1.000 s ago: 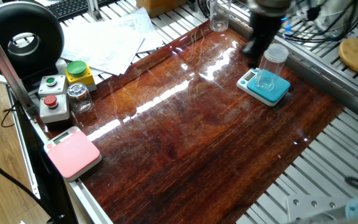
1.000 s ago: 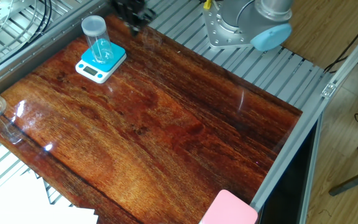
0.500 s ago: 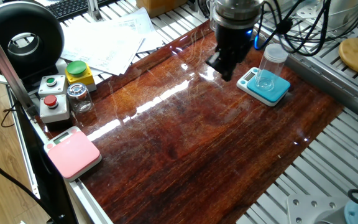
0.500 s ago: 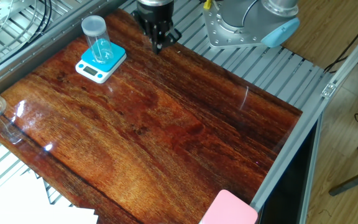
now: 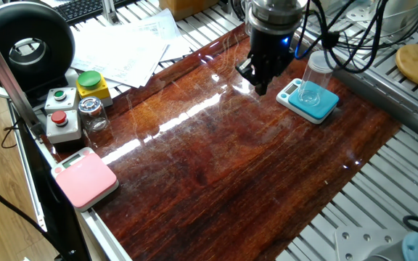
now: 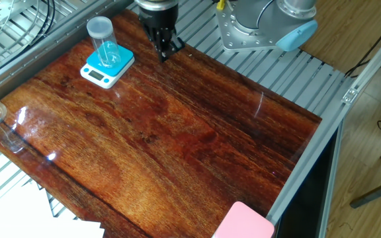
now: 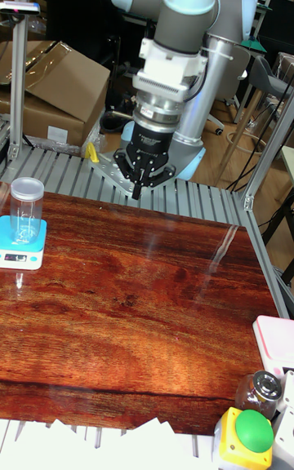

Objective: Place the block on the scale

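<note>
Glossy reddish wood table (image 5: 216, 159) with slatted metal rails around it, that's the scene from one fixed view: the block (image 5: 315, 78) stands upright on the teal scale (image 5: 309, 101) near the far right corner, and the gripper (image 5: 258, 85) hangs over the wood just to the left of the scale, apart from the jar and holding nothing, fingers drawn close together at the tip. Half a second ago it sat about the same place, only a hair lower and further right, and a second ago it was right behind the block, so it's backed off. Over on the left there's a pink scale (image 5: 85, 178), a small glass jar (image 5: 93, 113) with a metal lid and a button box (image 5: 64, 114) (none of those have budged). From the other fixed view the block (image 6: 102, 41) is on the scale (image 6: 107, 66) at the top left, and the gripper (image 6: 163, 51) points down near the table's far edge, to the right of the scale, having slid slightly toward it since the last frame. Tall fixed view: block (image 7: 26, 209) on the scale (image 7: 21, 245) at the left edge, gripper (image 7: 137, 186) well to its right above the rails, fingers nearly closed on nothing.
</note>
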You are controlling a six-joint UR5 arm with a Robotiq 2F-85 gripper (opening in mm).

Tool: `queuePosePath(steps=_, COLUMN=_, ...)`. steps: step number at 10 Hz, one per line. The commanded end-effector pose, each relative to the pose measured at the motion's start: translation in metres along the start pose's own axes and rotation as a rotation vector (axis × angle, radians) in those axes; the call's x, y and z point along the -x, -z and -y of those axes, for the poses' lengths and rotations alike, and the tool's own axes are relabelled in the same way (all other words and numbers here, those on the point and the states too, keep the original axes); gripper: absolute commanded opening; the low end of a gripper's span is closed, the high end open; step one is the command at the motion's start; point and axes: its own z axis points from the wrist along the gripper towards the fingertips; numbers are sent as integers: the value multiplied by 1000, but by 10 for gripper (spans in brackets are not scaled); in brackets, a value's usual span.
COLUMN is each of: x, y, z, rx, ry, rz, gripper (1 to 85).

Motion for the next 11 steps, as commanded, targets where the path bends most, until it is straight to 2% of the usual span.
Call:
queuePosePath(steps=1, x=-2, y=-9, z=-1, rx=17, ry=-60, rz=-10, gripper=10)
queuePosePath(steps=11, x=-2, y=-18, z=11, rx=-21, ry=4, rz=1, gripper=10)
